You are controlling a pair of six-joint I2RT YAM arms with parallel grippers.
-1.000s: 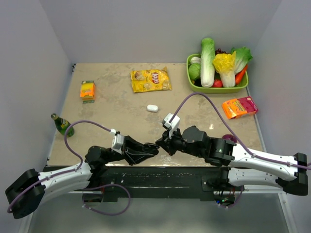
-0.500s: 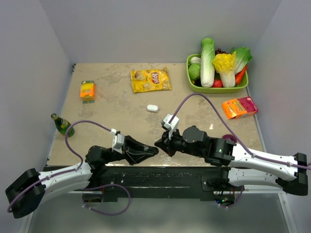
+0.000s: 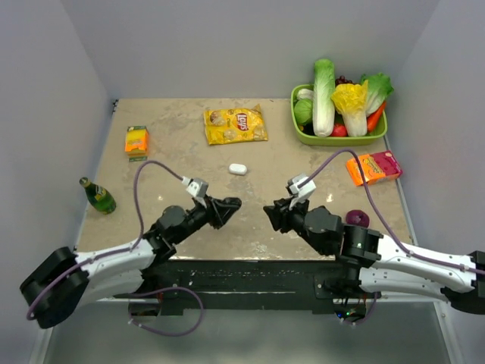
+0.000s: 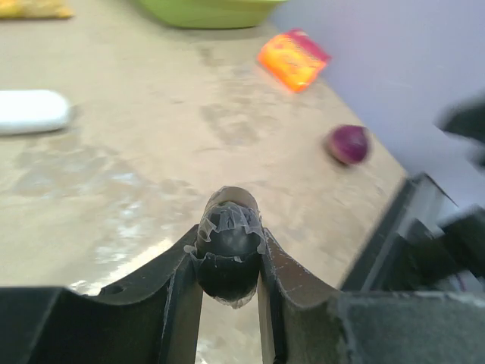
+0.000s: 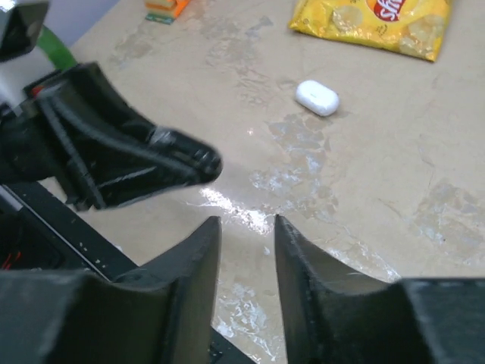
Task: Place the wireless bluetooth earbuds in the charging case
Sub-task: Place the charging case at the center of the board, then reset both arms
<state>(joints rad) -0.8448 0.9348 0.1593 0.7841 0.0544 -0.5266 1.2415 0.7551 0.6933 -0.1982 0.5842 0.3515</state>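
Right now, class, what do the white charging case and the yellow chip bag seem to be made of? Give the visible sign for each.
Charging case: probably hard plastic, smooth white; rounded pill shape, even soft sheen. Chip bag: likely thin plastic film, glossy; wrinkled, printed surface catching light.

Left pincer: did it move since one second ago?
Yes. The left pincer, shut on a dark earbud, moved up the top view, closer to the fixed white charging case.

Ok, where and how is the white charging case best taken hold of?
Pinch it across its middle, on the two long sides, coming straight down. The case lies flat on the table with open space around it, and its rounded ends would likely slip.
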